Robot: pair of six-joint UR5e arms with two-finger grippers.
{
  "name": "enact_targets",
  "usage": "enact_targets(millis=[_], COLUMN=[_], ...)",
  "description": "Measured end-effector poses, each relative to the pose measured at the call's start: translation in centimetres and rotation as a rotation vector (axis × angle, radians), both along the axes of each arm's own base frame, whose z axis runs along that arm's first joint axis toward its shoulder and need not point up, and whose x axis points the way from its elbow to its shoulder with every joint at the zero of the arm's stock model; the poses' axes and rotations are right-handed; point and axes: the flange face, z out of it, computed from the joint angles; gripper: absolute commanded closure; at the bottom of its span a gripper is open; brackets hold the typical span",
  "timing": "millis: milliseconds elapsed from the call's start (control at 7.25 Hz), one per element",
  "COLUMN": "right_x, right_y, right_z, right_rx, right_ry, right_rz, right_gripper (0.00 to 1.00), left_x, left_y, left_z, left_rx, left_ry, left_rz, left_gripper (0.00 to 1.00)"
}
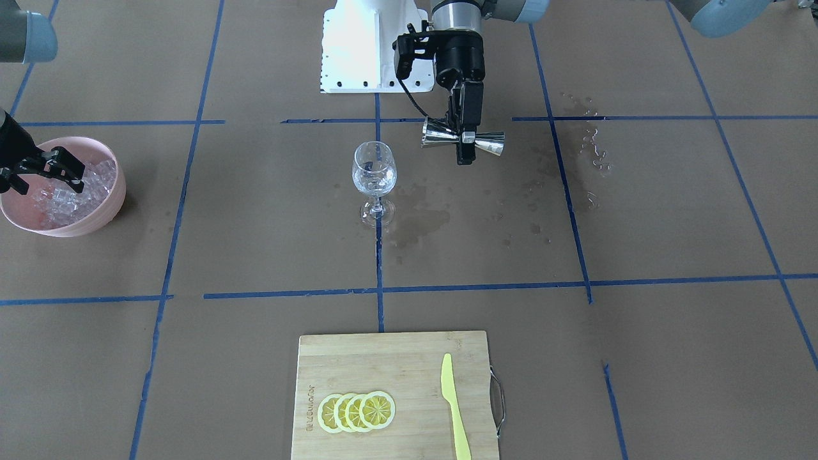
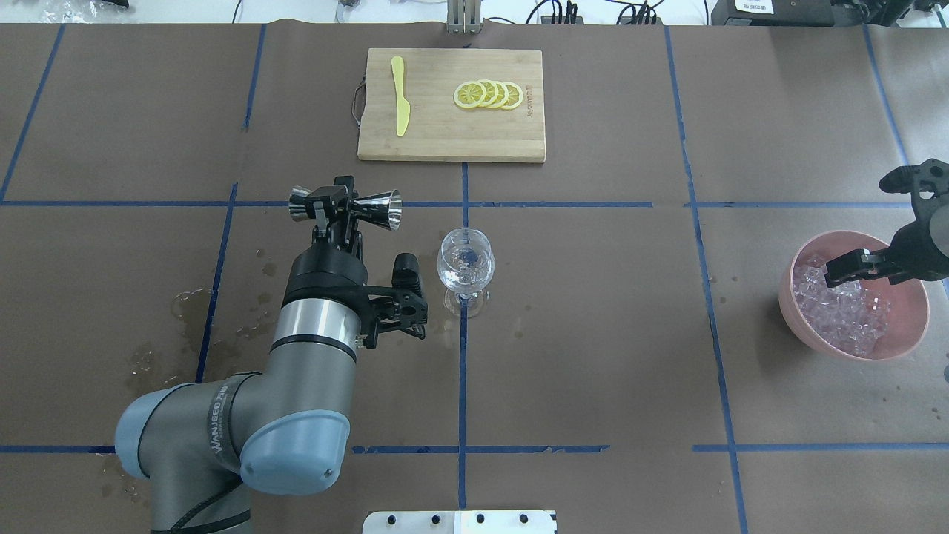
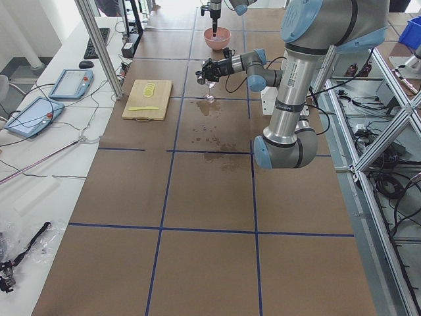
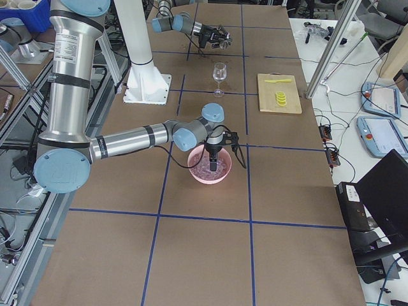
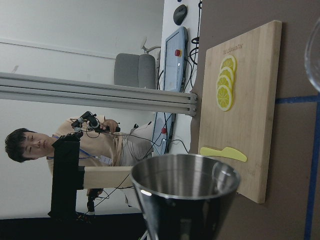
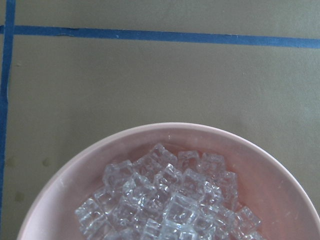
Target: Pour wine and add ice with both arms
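Overhead exterior: wine glass (image 2: 465, 261) upright mid-bench; pink bowl (image 2: 787, 297) far out on the robot's right; cutting board (image 2: 451, 144) at far edge, well apart from both.
left fingers (image 1: 468, 131): clamped across the narrow waist of a steel jigger (image 1: 438, 135), holding it clear of the bench.
jigger pose: on its side, about level, wide mouth turned toward the wine glass; near the glass, not touching, not over its rim.
wine: too faint to place; cannot tell whether it sits in glass or jigger. Left wrist view shows only reflective metal at the jigger mouth.
right fingers (image 4: 212, 163): pointing straight down over the pink bowl; wide open, holding nothing.
ice (image 2: 845, 319): heap of clear cubes in the bowl, directly under the right fingers; touching or just above, cannot tell.
right wrist view: cubes piled in the bowl's middle, pink rim round them.
bench (image 2: 593, 356): brown paper, blue tape grid; wet spots (image 1: 594, 150) on the robot's left side.
board load: lemon slices (image 2: 489, 95) overlapped in a row, yellow knife (image 2: 400, 104) beside them, apart.
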Motion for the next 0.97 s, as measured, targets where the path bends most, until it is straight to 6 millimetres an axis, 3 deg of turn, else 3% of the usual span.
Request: enact_targets(millis=[552, 828, 966], right_x=[-0.7, -0.8, -0.9], right_y=[-0.5, -0.6, -0.5], right_z=[0.2, 0.8, 0.9], right_rx=[-0.010, -0.025, -0.029], right_ry=[-0.009, -0.009, -0.010], right_rz=[-0.012, -0.017, -0.019], right_gripper=[0.12, 0.32, 0.48], left_x=[-2.5, -3.1, -3.5], left_y=[0.3, 0.2, 0.1], left_z=[2.7, 3.6, 4.6], left_rx=[0.001, 0.000, 0.001], left_ry=[0.005, 0.001, 0.003], left_rz=[-0.005, -0.008, -0.012], left_gripper=[1.00, 1.00, 1.00])
